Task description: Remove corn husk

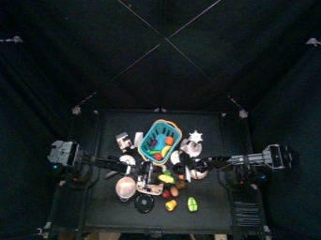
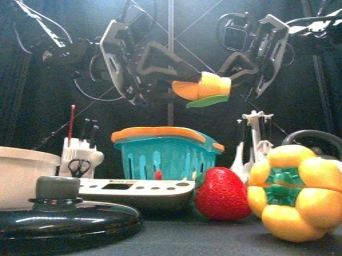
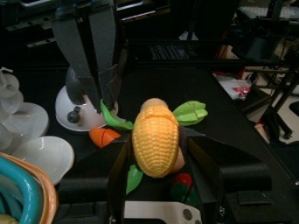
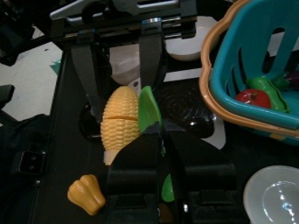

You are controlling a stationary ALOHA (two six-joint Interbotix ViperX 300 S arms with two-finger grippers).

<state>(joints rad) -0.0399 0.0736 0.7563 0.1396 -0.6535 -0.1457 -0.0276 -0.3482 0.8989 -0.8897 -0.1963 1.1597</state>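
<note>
A yellow toy corn cob [image 2: 201,88] with green husk leaves hangs in the air above the table's middle, held between both grippers. In the left wrist view my left gripper [image 3: 158,150] is shut on the corn cob [image 3: 158,136], and husk leaves [image 3: 191,110] splay out beside it. In the right wrist view my right gripper [image 4: 149,131] is shut on a green husk leaf [image 4: 152,107] that lies along the cob [image 4: 121,118]. The two grippers face each other closely, the left [image 2: 150,68] and the right [image 2: 245,58] either side of the corn.
A teal basket [image 2: 166,155] with toy food stands behind the corn. Near the front edge are a yellow bell pepper [image 2: 297,195], a strawberry [image 2: 221,193], a white toy cooktop and a dark pot lid [image 2: 60,215]. A white bowl [image 2: 20,170] is at the left.
</note>
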